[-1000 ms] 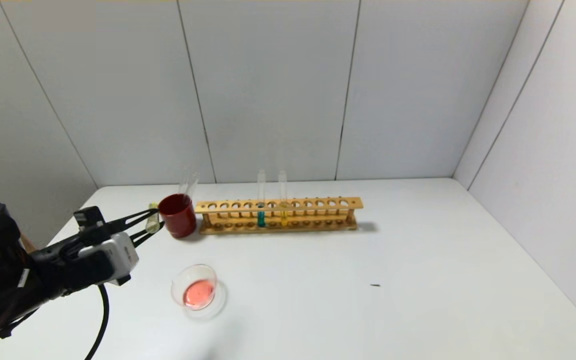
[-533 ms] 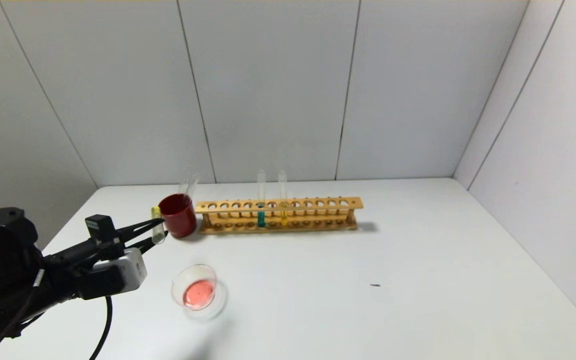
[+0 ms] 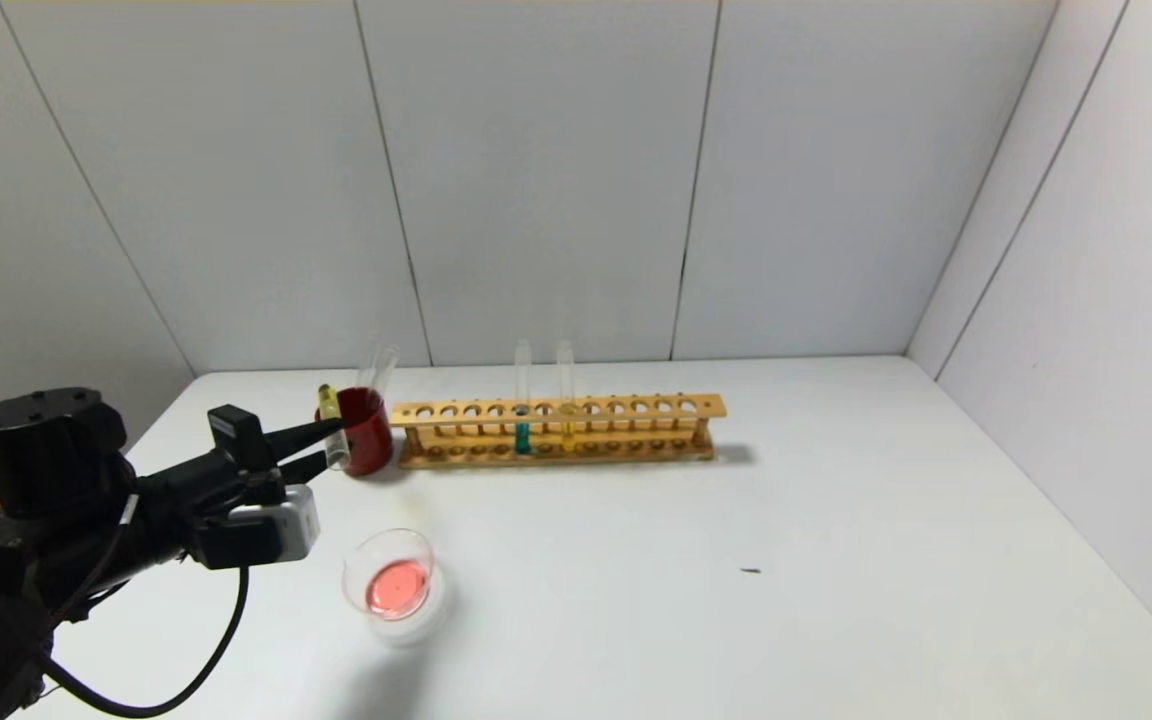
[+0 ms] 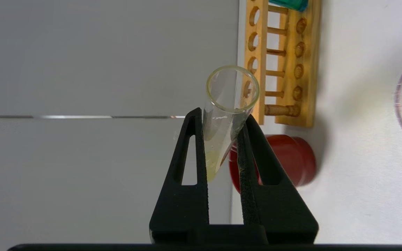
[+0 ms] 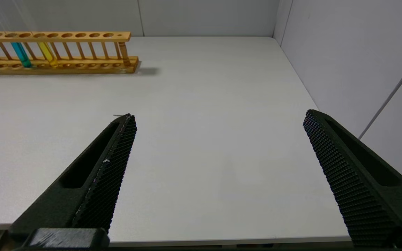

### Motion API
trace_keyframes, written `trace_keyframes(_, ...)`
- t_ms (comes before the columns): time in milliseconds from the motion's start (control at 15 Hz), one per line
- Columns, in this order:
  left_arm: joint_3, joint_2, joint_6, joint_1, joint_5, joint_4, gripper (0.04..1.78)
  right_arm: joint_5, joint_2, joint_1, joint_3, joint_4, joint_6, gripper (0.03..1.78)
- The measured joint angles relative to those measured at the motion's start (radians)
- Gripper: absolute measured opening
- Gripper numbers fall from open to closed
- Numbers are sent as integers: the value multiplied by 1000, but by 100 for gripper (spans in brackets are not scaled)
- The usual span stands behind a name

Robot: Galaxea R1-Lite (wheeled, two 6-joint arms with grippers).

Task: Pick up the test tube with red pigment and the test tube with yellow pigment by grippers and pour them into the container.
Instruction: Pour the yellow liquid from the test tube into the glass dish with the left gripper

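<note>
My left gripper (image 3: pixel 332 446) is shut on a test tube with yellow pigment (image 3: pixel 333 428). It holds the tube tilted above the table, just in front and left of the dark red cup (image 3: pixel 368 436). The left wrist view shows the tube (image 4: pixel 229 101) between the fingers with a little pale yellow liquid at its closed end. The container (image 3: pixel 398 583), a clear glass dish holding pink-red liquid, sits on the table nearer than the gripper and to its right. No tube with red liquid shows. My right gripper (image 5: pixel 218 118) is open and empty over the table's front right.
A clear empty tube (image 3: pixel 382 366) leans in the dark red cup. A wooden rack (image 3: pixel 636 408) stands right of the cup with a teal tube (image 3: pixel 522 412) and a second yellow tube (image 3: pixel 566 408). White walls close off the back and right.
My left gripper has moved down a little with the yellow tube, still just left of the red cup. The dish and rack have not moved.
</note>
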Motion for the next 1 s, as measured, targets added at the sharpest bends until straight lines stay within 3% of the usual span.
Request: trace_keyframes(1000, -8, 110, 176, 6, -8, 8, 30, 0, 0, 0, 0, 0, 0, 175)
